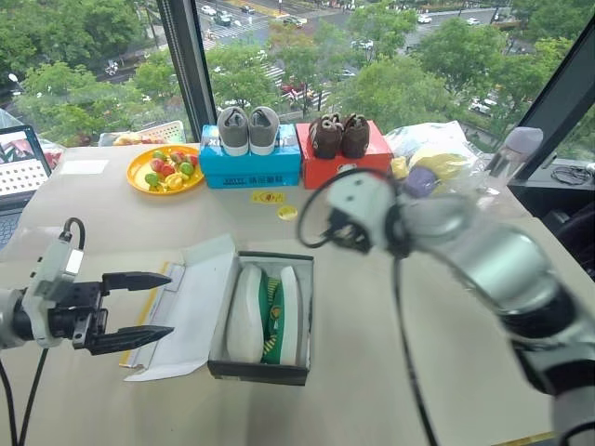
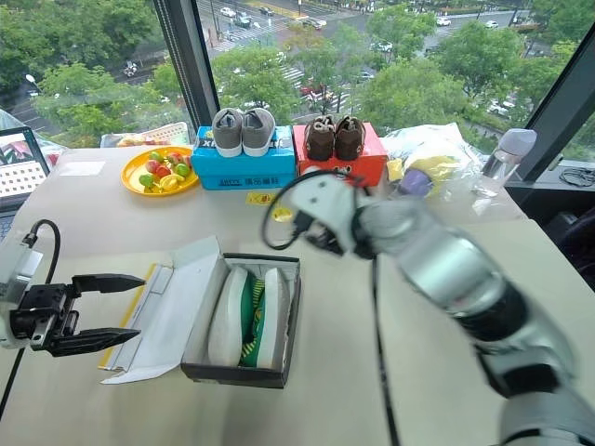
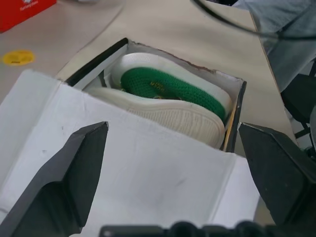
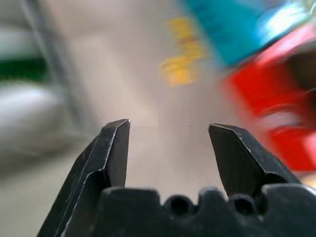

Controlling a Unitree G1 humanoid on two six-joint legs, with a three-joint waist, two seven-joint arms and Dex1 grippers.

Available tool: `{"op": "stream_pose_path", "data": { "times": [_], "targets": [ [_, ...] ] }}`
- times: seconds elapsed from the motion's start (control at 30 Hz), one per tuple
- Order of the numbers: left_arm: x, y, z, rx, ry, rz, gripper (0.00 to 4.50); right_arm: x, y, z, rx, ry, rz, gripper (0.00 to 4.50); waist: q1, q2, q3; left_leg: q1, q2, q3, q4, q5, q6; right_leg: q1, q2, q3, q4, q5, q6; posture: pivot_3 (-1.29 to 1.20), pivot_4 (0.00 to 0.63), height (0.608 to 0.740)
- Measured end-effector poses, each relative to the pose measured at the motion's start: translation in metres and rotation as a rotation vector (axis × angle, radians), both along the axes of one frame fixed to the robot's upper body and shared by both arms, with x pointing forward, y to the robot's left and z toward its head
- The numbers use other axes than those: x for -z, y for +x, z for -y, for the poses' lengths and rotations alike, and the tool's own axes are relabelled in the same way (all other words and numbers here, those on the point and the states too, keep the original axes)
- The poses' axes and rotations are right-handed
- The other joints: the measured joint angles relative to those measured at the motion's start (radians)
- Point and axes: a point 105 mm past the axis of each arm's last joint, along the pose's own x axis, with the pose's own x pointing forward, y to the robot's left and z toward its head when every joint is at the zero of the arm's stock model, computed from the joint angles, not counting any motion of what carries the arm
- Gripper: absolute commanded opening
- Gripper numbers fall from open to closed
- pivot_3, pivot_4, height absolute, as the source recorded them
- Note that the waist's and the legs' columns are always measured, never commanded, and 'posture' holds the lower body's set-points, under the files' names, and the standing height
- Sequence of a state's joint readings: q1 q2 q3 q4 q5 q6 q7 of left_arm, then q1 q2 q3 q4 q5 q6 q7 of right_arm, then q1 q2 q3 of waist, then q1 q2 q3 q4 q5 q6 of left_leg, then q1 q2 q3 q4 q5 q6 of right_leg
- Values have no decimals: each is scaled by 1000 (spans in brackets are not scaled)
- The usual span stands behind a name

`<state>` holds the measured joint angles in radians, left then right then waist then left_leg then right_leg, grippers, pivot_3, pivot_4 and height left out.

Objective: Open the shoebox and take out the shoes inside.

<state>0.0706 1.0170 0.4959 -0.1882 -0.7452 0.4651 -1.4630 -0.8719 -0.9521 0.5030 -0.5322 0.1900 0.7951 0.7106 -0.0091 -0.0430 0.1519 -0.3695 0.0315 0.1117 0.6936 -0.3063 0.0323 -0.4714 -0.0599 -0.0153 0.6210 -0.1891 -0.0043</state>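
Near the front edge of the beige table (image 1: 112, 214), one shoebox (image 1: 260, 367) lies open, two green shoes (image 1: 268, 314) inside. Left gripper (image 1: 139, 308) beside its lid and right gripper (image 4: 168, 143) both spread, empty. Along the back edge, by the window, stand two more boxes.

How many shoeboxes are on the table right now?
3: the open shoebox near the front with the green shoes inside, and blue and red ones side by side at the back, each topped by a pair.

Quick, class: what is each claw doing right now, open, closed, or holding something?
Left claw: open, holding nothing, beside the shoebox's opened lid.
Right claw: open, holding nothing.
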Motion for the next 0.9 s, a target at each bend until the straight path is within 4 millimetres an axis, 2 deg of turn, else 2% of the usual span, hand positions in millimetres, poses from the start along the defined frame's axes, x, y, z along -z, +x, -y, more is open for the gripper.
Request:
{"op": "stream_pose_path", "data": {
  "times": [0.07, 0.17, 0.33, 0.57, 0.73, 0.9],
  "targets": [
    [-1, 5, 4, 13, -4, 9, 4500, 23, -8, -14, -224, -138, 35, 3065, -24, -1, 0, 1, 1, 2, 1, 0, -1, -1, 1, 2, 2, 0, 0, 0, 150, 731],
    [-4, 10, 11, 36, -3, 26, 4500, 41, -17, -38, -474, -232, 82, 3065, -48, -2, 1, 1, 1, 1, 1, 1, -2, -2, 2, 4, 4, 4, -7, 0, 150, 731],
    [-1, 14, 10, 32, -2, 14, 4500, 12, -20, -68, -721, -370, 322, 3065, -45, -1, 2, 1, 2, 1, 2, 1, -2, -2, 1, 2, 6, 5, -9, 0, 150, 731],
    [1, 17, 11, 30, -16, 10, 4500, 24, -34, -70, -972, -558, 406, 3065, -13, -1, 3, 0, 1, 2, 3, 3, -6, -2, 0, 1, 5, 5, -9, 0, 150, 731],
    [2, 17, 11, 28, -22, 11, 4500, 42, -27, -61, -1051, -697, 449, 3065, -7, -1, 3, 0, 1, 3, 3, 3, -7, -2, 0, 2, 6, 5, -9, 0, 150, 731],
    [3, 15, 13, 25, -22, 11, 4500, 50, -22, -72, -1099, -734, 512, 3065, -8, -1, 2, 1, 2, 3, 4, 5, -10, -2, 1, 2, 9, 4, -10, 0, 150, 731]
  ]
}}
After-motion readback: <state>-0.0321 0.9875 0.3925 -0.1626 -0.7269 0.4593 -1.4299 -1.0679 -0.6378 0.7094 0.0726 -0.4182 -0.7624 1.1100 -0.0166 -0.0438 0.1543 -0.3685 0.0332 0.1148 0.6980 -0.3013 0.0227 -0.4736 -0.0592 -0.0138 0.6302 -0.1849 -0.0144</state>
